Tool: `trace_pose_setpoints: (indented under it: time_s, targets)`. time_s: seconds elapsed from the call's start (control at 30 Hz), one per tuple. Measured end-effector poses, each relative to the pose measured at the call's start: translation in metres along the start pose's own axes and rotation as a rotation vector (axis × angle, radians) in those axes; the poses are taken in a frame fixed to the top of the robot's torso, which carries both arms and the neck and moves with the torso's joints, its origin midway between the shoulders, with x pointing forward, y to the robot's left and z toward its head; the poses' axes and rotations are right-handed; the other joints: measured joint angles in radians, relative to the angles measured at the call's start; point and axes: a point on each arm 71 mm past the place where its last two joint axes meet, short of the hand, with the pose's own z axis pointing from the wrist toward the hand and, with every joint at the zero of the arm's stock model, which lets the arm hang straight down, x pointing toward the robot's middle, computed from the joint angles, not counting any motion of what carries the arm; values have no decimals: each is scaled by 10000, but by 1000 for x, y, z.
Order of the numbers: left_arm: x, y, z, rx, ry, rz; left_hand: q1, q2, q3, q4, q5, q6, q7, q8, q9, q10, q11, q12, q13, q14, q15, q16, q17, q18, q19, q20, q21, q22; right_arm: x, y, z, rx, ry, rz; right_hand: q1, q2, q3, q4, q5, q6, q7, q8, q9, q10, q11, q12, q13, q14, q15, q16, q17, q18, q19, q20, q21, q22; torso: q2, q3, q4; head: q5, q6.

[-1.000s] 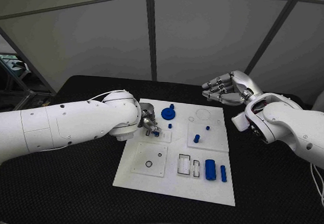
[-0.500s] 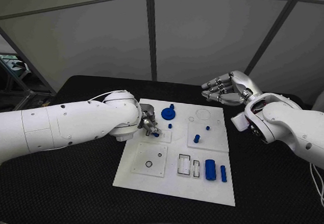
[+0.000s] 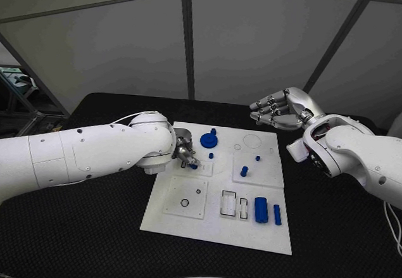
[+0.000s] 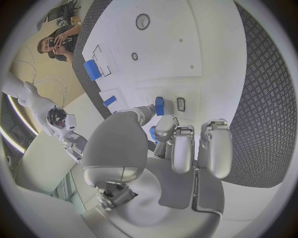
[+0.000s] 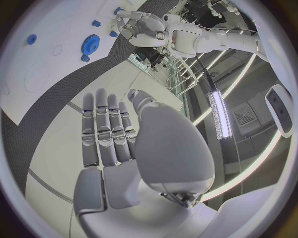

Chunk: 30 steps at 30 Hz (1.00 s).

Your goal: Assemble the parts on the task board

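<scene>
A small blue peg [image 3: 193, 166] is being pinched at the fingertips of the left hand [image 3: 184, 152], right over the small clear plate near the left middle of the white task board [image 3: 215, 232]; from the left wrist view the same peg [image 4: 159, 105] is seen held just beside a little rectangular slot [image 4: 181, 103]. Whether it's actually touching the board can't be told.

The right hand [image 3: 281, 109] is being held up past the board's far right corner, above the black table [image 3: 85, 233], with nothing in it and the fingers lying straight and side by side, loosely apart.

Around the pinch spot: a blue gear [image 3: 208, 139] is sitting just beyond the left hand, with a small blue stub [image 3: 211, 156] next to it. Two more blue pegs [image 3: 244, 171] are standing on the right-hand plate. Nearer the robot, a fat blue cylinder [image 3: 261, 210] and a thin blue bar [image 3: 277, 215] are lying beside two rectangular cutouts [image 3: 228, 204]. The left forearm is blocking part of the board's left edge.
</scene>
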Motion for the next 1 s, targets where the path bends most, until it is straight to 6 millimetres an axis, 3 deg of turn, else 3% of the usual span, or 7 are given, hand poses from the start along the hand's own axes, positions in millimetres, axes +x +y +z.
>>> trace_pose_setpoints:
  time_s: [0.27, 0.4, 0.87, 1.0]
  targets:
    - [0, 0, 1, -16, 17, 16, -797, -149, 470, -736, 0, 200, -128, 107, 68, 50, -47, 52, 9, 0, 0, 0, 0, -1, 0, 0, 0, 0, 0, 0, 1, 5, 22, 4, 0, 0, 0, 0, 0, 0, 0, 0, 0, 0, 0, 0, 1, 0, 0, 1, 0, 1, 0, 0, 0, -15, 0, -1, -4, -8, -28]
    - [0, 1, 1, -27, 17, 15, -971, -144, 475, -870, -1, 255, -153, 156, 95, 65, -61, 54, 26, 0, 0, 0, 0, -1, 3, -3, 0, 0, 0, 0, 1, 8, 31, 6, 1, 0, 0, 0, 0, 0, 0, 0, 1, 0, 0, 0, 1, 0, 0, 1, 0, 1, 0, 0, 0, -14, 0, -1, -4, -17, -23]
    - [0, 0, 5, -82, 39, 16, -1528, 32, -283, -469, 39, 418, -205, 310, 242, 134, -132, 173, 95, -23, -50, 0, 0, -1, 37, -37, 64, 0, 1, 0, 1, 8, 53, 13, 1, -1, 0, 0, 0, 0, 0, 0, 1, -37, 37, 0, -9, 0, 0, 3, -7, 1, 0, 0, 0, -28, 1, -3, -5, -44, -35]
    - [0, -1, 5, -90, 54, 29, -1582, -15, -456, -416, 39, 435, -222, 310, 258, 133, -133, 206, 132, -1, -72, 0, 0, -1, 37, -37, 78, 0, 1, 0, 1, 9, 57, 14, 1, -1, 0, 0, 0, 0, 0, 0, 1, -37, 37, 0, -9, 0, 0, 3, -7, 1, 0, 0, 0, -27, 1, 1, -6, -58, -37]
